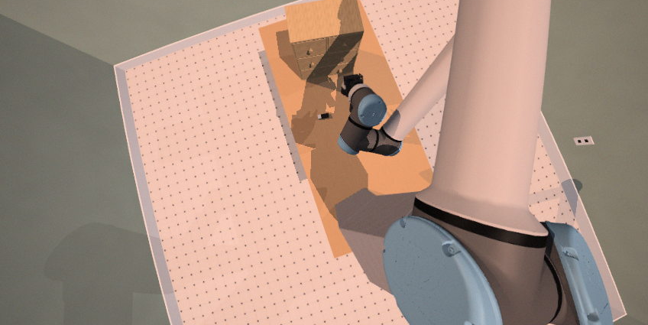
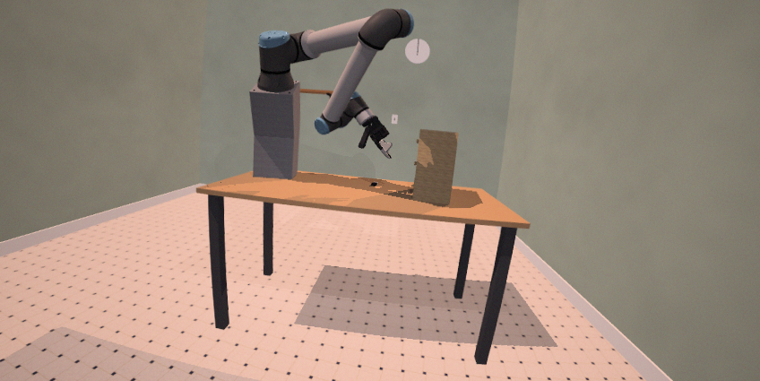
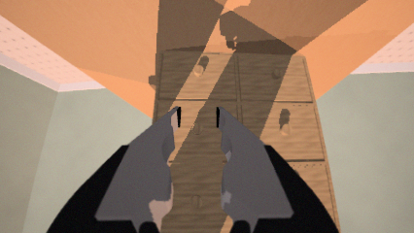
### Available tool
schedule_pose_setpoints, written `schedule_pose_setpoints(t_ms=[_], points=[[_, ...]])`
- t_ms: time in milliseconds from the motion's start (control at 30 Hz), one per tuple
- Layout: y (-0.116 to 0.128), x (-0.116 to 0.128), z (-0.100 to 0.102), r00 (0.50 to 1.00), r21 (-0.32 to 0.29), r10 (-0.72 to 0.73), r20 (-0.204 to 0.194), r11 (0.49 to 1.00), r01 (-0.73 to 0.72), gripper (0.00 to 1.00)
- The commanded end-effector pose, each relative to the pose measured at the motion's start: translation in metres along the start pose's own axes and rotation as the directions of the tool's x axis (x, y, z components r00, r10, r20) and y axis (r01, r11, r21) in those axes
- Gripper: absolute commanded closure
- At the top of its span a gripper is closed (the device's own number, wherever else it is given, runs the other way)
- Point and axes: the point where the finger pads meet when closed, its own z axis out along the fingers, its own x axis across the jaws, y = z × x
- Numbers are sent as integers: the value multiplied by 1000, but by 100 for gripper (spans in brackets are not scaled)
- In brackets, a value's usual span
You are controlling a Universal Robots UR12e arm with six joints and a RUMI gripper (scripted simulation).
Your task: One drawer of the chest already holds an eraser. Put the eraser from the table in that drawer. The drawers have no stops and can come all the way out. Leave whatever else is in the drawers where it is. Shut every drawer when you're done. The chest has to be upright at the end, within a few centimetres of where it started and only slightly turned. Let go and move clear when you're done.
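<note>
The wooden chest (image 1: 325, 35) stands upright at the far end of the table, also in the side view (image 2: 436, 166). Its drawers, in two columns with round knobs, all look shut in the wrist view (image 3: 238, 126). The small dark eraser (image 1: 324, 115) lies on the table in front of the chest, and shows in the side view too (image 2: 373, 184). My gripper (image 2: 384, 151) hangs in the air a short way from the chest front, facing it. In the wrist view its fingers stand narrowly apart with nothing between them, framing a drawer knob (image 3: 196, 128) from a distance.
The grey arm pedestal (image 2: 274, 132) stands at the other end of the table. The arm's upper link and base fill the right side of the overhead view (image 1: 490, 139). The table edge lies close behind the chest.
</note>
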Motion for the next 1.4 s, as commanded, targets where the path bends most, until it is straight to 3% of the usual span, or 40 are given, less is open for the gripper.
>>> schedule_pose_setpoints(t_ms=[0, 200, 267, 533, 733, 1067, 1367], points=[[-3, -1, -18, 1000, 211, 11, 5, 977, -12, 80], [-3, -1, -36, 1000, 355, 11, 6, 935, -12, 80], [-3, -1, -36, 1000, 355, 11, 6, 935, -12, 80], [1, -1, -55, 1000, 505, 12, 8, 863, -14, 80], [1, -1, -67, 1000, 584, 11, 8, 812, -14, 80], [1, -1, -76, 1000, 640, 11, 8, 768, -14, 80], [1, -2, -78, 1000, 653, 12, 9, 758, -15, 80]])
